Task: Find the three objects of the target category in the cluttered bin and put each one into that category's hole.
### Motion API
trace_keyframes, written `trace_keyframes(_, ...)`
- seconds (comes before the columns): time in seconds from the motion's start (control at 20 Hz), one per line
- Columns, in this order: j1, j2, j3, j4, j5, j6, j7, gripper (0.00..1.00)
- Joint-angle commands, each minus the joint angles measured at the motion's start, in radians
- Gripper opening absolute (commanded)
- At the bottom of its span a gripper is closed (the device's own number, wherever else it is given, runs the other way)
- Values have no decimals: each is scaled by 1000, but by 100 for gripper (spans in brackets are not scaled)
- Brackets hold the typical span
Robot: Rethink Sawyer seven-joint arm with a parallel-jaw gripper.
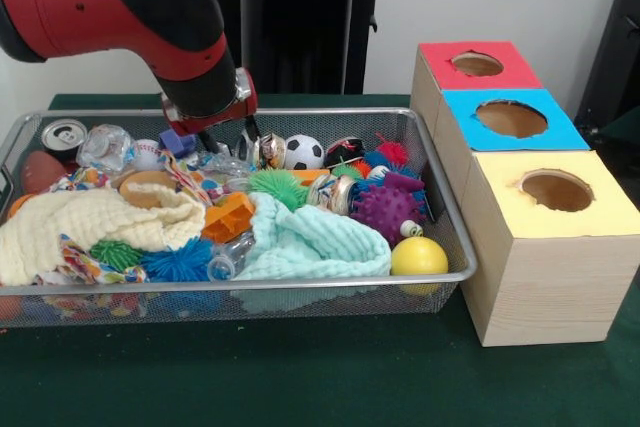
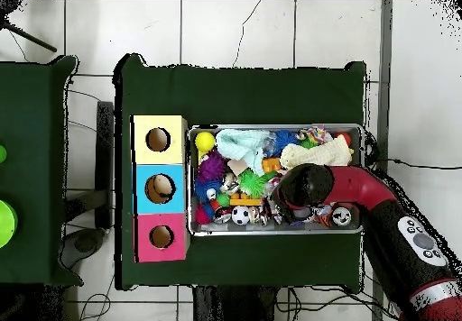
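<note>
On the green table [image 1: 330,377] I see the wire-mesh bin [image 1: 452,237] set just beside three boxes with holes [image 1: 512,119], which keeps each transfer short. The gripper [image 1: 228,137] is lowered into the clutter at the bin's far side. Its fingers are open. The target category is unstated; a soccer ball [image 1: 303,151] lies near it.

The arm [image 1: 120,7] is glossy red with a bulbous black joint shell wrapped around it. Below the black joint sits a short red wrist block with a pale metallic plate at its side. The claw [image 1: 228,137] is small, dark and thin-fingered. From overhead, the black link carries a grey oval panel with round buttons and a silver band.
</note>
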Motion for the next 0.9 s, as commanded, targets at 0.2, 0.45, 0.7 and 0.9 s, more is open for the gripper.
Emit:
trace_keyframes(0.2, 40, -43, 45, -113, -63, 72, -290, 100)
trace_keyframes(0.45, 59, -77, 50, -144, -70, 118, -326, 100)
trace_keyframes(0.7, 76, -69, 53, -172, -73, 128, -347, 100)
trace_keyframes(0.9, 82, -35, 53, -189, -73, 104, -345, 100)
